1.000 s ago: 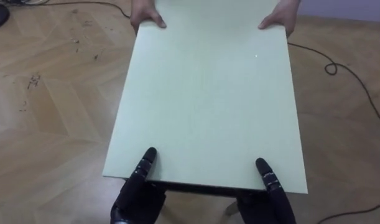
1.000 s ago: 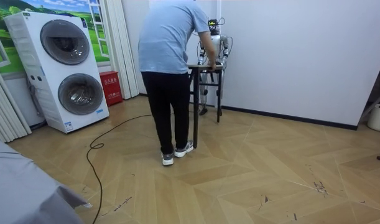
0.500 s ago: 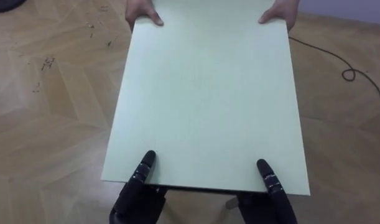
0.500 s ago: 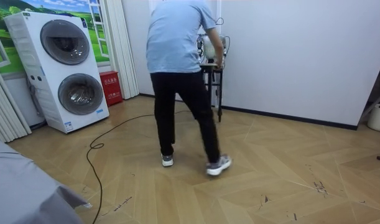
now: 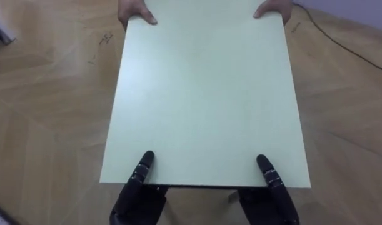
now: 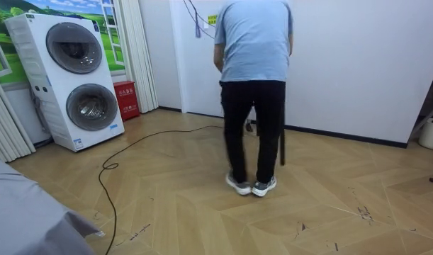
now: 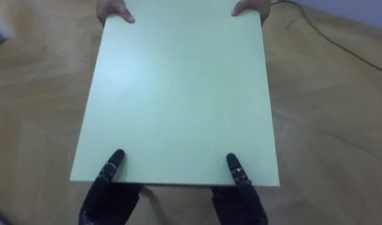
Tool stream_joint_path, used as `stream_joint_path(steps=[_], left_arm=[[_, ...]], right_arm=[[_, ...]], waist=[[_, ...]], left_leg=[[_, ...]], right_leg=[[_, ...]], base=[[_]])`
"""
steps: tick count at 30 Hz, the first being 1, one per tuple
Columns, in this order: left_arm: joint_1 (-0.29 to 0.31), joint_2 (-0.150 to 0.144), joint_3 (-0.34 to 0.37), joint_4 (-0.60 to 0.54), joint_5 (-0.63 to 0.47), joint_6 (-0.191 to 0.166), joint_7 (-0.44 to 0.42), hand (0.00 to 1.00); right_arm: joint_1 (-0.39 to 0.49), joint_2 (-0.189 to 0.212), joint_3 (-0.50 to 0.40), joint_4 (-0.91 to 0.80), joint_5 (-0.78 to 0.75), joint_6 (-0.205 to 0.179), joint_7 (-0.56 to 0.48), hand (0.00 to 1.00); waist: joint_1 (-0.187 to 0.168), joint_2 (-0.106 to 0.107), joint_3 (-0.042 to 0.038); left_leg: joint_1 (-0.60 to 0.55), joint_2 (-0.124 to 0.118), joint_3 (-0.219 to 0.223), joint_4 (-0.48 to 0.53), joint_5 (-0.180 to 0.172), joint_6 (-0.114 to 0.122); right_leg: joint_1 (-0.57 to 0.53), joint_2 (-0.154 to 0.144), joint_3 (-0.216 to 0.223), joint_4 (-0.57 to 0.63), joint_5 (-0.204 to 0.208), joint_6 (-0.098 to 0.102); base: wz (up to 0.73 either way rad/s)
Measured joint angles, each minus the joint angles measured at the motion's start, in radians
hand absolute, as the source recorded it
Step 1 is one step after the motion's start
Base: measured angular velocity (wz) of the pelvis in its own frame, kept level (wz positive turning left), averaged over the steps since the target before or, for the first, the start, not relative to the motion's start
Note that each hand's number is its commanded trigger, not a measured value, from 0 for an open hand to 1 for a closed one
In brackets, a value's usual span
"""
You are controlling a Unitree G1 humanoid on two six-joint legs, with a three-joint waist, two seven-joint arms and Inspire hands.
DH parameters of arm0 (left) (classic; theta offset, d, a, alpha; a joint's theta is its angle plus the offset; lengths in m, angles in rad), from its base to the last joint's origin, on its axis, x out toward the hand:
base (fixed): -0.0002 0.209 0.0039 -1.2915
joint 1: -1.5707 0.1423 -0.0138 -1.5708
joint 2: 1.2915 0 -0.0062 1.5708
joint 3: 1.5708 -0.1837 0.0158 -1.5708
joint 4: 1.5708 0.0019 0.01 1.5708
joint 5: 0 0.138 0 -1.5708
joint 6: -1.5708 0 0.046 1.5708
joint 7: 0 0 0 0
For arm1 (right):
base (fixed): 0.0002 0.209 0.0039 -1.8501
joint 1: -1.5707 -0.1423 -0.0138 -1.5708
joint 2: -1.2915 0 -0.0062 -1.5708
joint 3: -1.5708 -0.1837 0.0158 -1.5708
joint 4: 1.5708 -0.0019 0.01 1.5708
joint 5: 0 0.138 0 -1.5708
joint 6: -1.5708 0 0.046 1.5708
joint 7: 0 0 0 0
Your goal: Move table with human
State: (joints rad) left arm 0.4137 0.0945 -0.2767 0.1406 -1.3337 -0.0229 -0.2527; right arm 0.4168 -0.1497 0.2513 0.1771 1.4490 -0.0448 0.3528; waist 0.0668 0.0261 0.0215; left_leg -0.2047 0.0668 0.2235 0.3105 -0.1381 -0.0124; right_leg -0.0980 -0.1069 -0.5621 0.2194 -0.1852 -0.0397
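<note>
You have the table (image 5: 203, 94) gripped at one end. Your left hand (image 5: 140, 172) and right hand (image 5: 270, 175) each clamp its near edge, thumb on top and the rest underneath, while the person's hands (image 5: 135, 11) grip the far corners. In the room view the person (image 6: 253, 92) bends over it by the white wall (image 6: 358, 64). The shared grip looks done; carrying and setting down are left, with no destination in sight.

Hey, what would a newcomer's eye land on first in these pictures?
The pale green table top, with the robot's left hand and right hand at its near edge and a person's hands on the far corners. In the room view, the person stands back to camera.
</note>
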Motion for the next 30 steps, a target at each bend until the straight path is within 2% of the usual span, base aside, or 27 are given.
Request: stream_joint_path(steps=[1, 2, 3, 5, 6, 7, 9, 11, 14, 19, 22, 23, 25, 26, 27, 28, 30], left_arm=[[0.008, -0.001, 0.001, 0.0, -0.002, -0.004, -0.004, 1.0], [0.014, 0.001, 0.005, 0.0, -0.007, -0.006, -0.01, 1.0], [0.015, 0.003, 0.008, 0.0, -0.006, -0.006, -0.017, 1.0], [0.011, 0.002, 0.011, -0.001, -0.003, -0.004, -0.021, 1.0], [0.011, 0.0, 0.02, -0.001, -0.003, 0.005, -0.02, 1.0], [0.011, 0.0, 0.023, -0.001, -0.003, 0.01, -0.017, 1.0], [0.012, 0.0, 0.032, -0.001, -0.005, 0.016, -0.006, 1.0], [0.02, 0.0, 0.036, -0.001, -0.007, 0.018, -0.003, 1.0], [0.025, -0.005, 0.04, -0.001, -0.011, 0.019, 0.007, 1.0], [0.025, -0.012, 0.049, -0.002, -0.02, 0.019, 0.013, 1.0], [0.025, -0.012, 0.05, -0.003, -0.027, 0.019, 0.015, 1.0], [0.025, -0.012, 0.049, -0.003, -0.026, 0.018, 0.015, 1.0], [0.022, -0.009, 0.05, -0.005, -0.02, 0.017, 0.016, 1.0], [0.016, -0.01, 0.049, -0.005, -0.011, 0.017, 0.02, 1.0], [0.011, -0.01, 0.047, -0.005, -0.006, 0.017, 0.026, 1.0], [0.011, -0.017, 0.048, -0.005, -0.001, 0.016, 0.027, 1.0], [0.011, -0.016, 0.042, -0.005, 0.005, 0.009, 0.027, 1.0]], right_arm=[[-0.001, 0.0, 0.0, 0.0, -0.003, 0.005, -0.001, 1.0], [-0.001, 0.0, -0.001, 0.0, -0.007, 0.016, 0.0, 1.0], [-0.002, 0.003, -0.004, 0.0, -0.008, 0.022, 0.002, 1.0], [-0.007, 0.004, -0.014, 0.0, -0.01, 0.035, 0.006, 1.0], [-0.011, 0.003, -0.019, 0.0, -0.015, 0.048, 0.004, 1.0], [-0.012, 0.002, -0.018, 0.0, -0.015, 0.05, 0.001, 1.0], [-0.012, 0.009, -0.018, 0.0, -0.024, 0.056, -0.01, 1.0], [-0.012, 0.009, -0.017, 0.0, -0.027, 0.064, -0.017, 1.0], [-0.018, 0.011, -0.016, 0.0, -0.035, 0.068, -0.036, 1.0], [-0.044, 0.008, -0.01, 0.0, -0.041, 0.068, -0.053, 1.0], [-0.048, 0.006, -0.007, 0.0, -0.041, 0.068, -0.053, 1.0], [-0.047, 0.006, -0.006, 0.0, -0.042, 0.067, -0.053, 1.0], [-0.042, 0.009, -0.004, 0.0, -0.043, 0.065, -0.054, 1.0], [-0.035, 0.016, -0.01, 0.0, -0.039, 0.064, -0.053, 1.0], [-0.027, 0.024, -0.011, 0.0, -0.036, 0.056, -0.053, 1.0], [-0.024, 0.027, -0.011, 0.0, -0.035, 0.053, -0.053, 1.0], [-0.021, 0.028, -0.01, 0.001, -0.026, 0.05, -0.054, 1.0]], waist=[[-0.007, 0.006, 0.0002], [-0.021, 0.023, 0.0013], [-0.04, 0.038, 0.0019], [-0.05, 0.045, 0.0011], [-0.039, 0.045, 0.0013], [-0.032, 0.044, 0.0016], [-0.031, 0.038, 0.0054], [-0.02, 0.032, 0.0092], [0.01, 0.025, 0.0139], [0.041, 0.023, 0.0133], [0.05, 0.02, 0.0122], [0.049, 0.019, 0.0119], [0.025, 0.018, 0.0112], [0.002, 0.018, 0.0114], [-0.016, 0.016, 0.0113], [-0.023, 0.016, 0.0112], [-0.035, 0.014, 0.0116]], left_leg=[[0.005, 0.01, 0.042, 0.052, -0.029, 0.013], [0.021, 0.018, 0.09, 0.125, -0.076, 0.016], [0.036, 0.028, 0.117, 0.147, -0.106, 0.015], [0.043, 0.03, 0.13, 0.104, -0.114, 0.013], [0.056, 0.024, 0.126, 0.063, -0.114, 0.013], [0.066, 0.022, 0.125, 0.043, -0.114, 0.013], [0.078, 0.01, 0.114, 0.005, -0.105, 0.028], [0.079, 0.009, 0.119, 0.004, -0.103, 0.032], [0.074, 0.008, 0.112, 0.012, -0.103, 0.034], [0.046, 0.002, 0.09, 0.032, -0.101, 0.044], [0.039, -0.016, 0.065, 0.028, -0.093, 0.057], [0.037, -0.03, 0.043, 0.028, -0.091, 0.063], [0.024, -0.054, -0.004, 0.034, -0.085, 0.076], [0.02, -0.077, -0.05, 0.034, -0.078, 0.089], [0.021, -0.098, -0.093, 0.034, -0.072, 0.098], [0.026, -0.105, -0.109, 0.033, -0.069, 0.103], [0.034, -0.138, -0.183, 0.027, -0.052, 0.109]], right_leg=[[0.014, 0.0, -0.031, -0.006, 0.0, 0.0], [0.033, 0.006, -0.091, -0.012, -0.004, -0.002], [0.036, 0.009, -0.133, 0.0, -0.014, -0.004], [0.027, 0.002, -0.16, 0.041, -0.028, -0.003], [0.025, 0.003, -0.163, 0.048, -0.028, -0.003], [0.025, 0.003, -0.161, 0.053, -0.028, -0.003], [0.026, 0.002, -0.114, 0.058, -0.027, -0.003], [0.024, 0.003, -0.073, 0.063, -0.026, 0.0], [0.022, 0.001, -0.041, 0.075, -0.025, 0.001], [0.008, -0.012, -0.055, 0.094, -0.026, 0.002], [0.01, -0.034, -0.07, 0.119, -0.034, 0.012], [0.011, -0.048, -0.068, 0.138, -0.042, 0.02], [0.018, -0.068, -0.059, 0.162, -0.056, 0.036], [0.026, -0.073, -0.006, 0.172, -0.064, 0.05], [0.031, -0.067, 0.07, 0.181, -0.069, 0.057], [0.034, -0.062, 0.108, 0.181, -0.069, 0.059], [0.049, -0.053, 0.21, 0.18, -0.076, 0.074]], base=[[0.7], [0.86], [0.92], [0.71], [0.36], [0.23], [0.37], [0.21], [0.13], [0.17], [0.31], [0.56], [0.9], [1.21], [1.19], [1.07], [0.94]])
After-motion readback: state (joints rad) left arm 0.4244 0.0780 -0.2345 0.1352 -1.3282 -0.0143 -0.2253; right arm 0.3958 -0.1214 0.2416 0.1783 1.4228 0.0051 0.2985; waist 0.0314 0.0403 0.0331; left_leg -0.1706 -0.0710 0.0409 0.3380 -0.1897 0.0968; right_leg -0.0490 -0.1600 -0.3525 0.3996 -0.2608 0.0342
